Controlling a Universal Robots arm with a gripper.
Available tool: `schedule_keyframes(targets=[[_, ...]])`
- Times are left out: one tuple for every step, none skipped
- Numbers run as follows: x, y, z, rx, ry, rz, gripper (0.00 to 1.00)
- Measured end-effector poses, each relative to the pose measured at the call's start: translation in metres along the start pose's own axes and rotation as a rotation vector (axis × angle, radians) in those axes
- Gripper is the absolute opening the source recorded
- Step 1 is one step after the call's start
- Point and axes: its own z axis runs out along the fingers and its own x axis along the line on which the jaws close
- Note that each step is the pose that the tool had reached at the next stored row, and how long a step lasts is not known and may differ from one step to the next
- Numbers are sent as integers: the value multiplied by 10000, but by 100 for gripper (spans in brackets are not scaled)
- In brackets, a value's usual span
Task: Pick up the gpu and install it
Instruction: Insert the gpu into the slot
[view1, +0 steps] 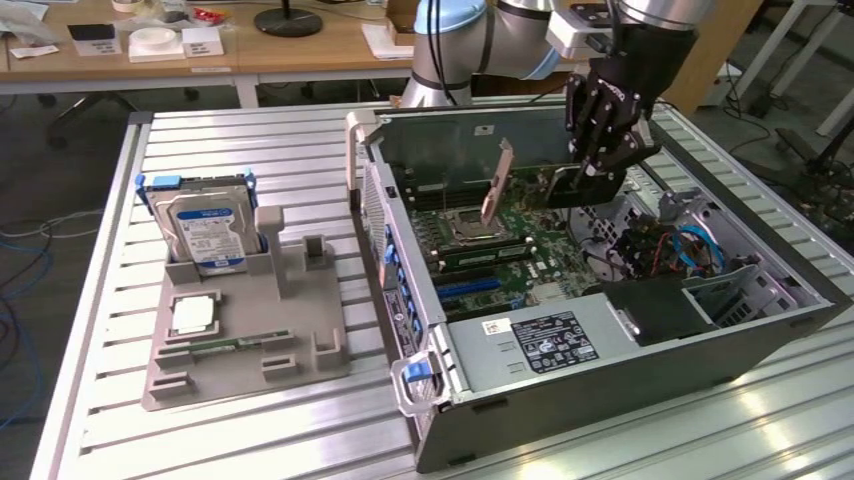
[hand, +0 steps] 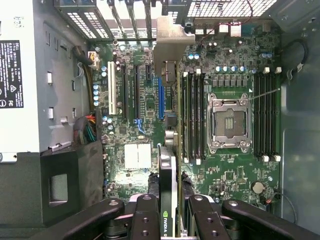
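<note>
In the exterior view's upper right, the gripper (view1: 587, 185) is clamping the gpu (hand: 168, 160) edge-on inside the computer case (view1: 601, 400), over the motherboard (hand: 225, 175). Installation looks to be the step in hand. Seating would call for aligning the card with the blue expansion slot (hand: 161, 97).

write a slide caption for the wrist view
Wrist view: the gripper holds the gpu edge-on over the motherboard inside the open computer case.
</note>
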Motion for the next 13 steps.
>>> schedule_keyframes(targets=[[0, 0, 0, -1, -1, 0, 27], [0, 0, 0, -1, -1, 0, 27], [0, 1, 5, 1, -4, 0, 27], [0, 3, 17, 1, -5, 1, 27], [0, 6, 29, 0, -3, 3, 27], [1, 8, 40, 0, -2, 1, 27], [1, 8, 46, 0, -1, 0, 27], [1, 8, 46, -1, 1, 0, 27], [1, 8, 46, -1, 1, -1, 27], [1, 8, 47, 0, -1, 1, 27], [1, 8, 47, 0, -1, 0, 27], [1, 8, 47, 0, -2, 1, 27], [1, 9, 48, 0, -1, 1, 27]])
